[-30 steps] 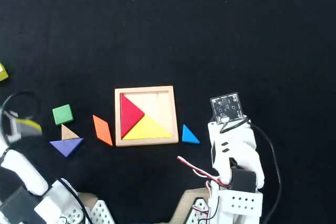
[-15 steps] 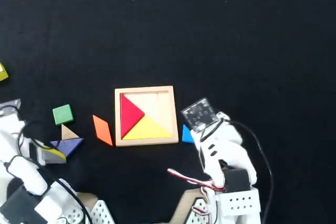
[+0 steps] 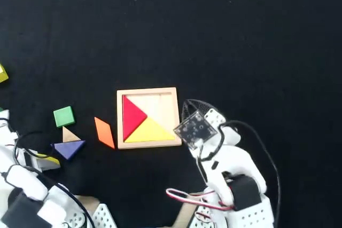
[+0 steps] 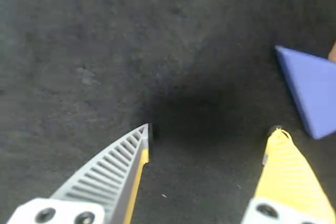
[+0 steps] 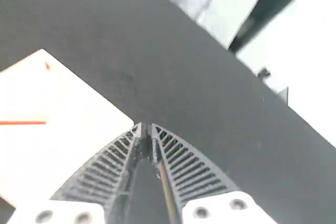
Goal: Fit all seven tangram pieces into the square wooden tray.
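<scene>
Left fingers [image 4: 121,156] spread beside the purple triangle [image 4: 312,90]; right fingers [image 5: 178,156] clenched. I judge it light, stiff, slick: pinch opposite edges.

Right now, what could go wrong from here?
The left fingers are open, but the purple triangle lies outside them, beside the yellow finger: closing may miss or shove it into the tan triangle beside it. The right fingers are shut at the tray edge: a low move could nudge the tray.

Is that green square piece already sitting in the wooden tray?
No, the green square lies on the black table, apart from the tray, with an orange piece between them.
</scene>
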Controlling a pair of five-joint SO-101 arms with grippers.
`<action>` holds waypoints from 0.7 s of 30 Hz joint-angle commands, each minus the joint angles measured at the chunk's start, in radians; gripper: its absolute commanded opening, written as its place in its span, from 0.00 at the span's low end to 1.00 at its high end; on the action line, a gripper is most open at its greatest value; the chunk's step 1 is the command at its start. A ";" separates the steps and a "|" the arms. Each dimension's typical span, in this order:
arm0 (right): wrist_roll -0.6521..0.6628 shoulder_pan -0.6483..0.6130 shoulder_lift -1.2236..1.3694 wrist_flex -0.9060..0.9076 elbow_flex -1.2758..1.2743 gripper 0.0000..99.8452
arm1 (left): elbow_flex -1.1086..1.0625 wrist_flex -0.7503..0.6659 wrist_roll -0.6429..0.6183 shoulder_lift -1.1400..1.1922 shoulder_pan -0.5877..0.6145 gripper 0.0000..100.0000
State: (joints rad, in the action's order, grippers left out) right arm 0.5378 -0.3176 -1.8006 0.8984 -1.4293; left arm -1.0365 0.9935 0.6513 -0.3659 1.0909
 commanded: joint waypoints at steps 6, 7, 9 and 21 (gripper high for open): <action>-0.094 -0.089 0.185 0.046 0.312 0.01 | -0.134 -0.026 -0.049 -0.408 0.002 0.35; -0.109 -0.100 0.245 0.046 0.351 0.01 | -0.173 -0.048 -0.072 -0.480 -0.004 0.35; -0.143 -0.127 0.371 0.048 0.432 0.01 | -0.260 -0.101 -0.132 -0.629 -0.024 0.35; -0.273 -0.302 0.967 0.072 0.797 0.01 | -0.668 -0.107 -0.325 -1.364 -0.031 0.35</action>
State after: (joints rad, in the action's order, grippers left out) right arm 0.2754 -0.5769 -0.9352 0.9490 -0.7434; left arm -1.6840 0.8661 0.3721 -1.5888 1.0219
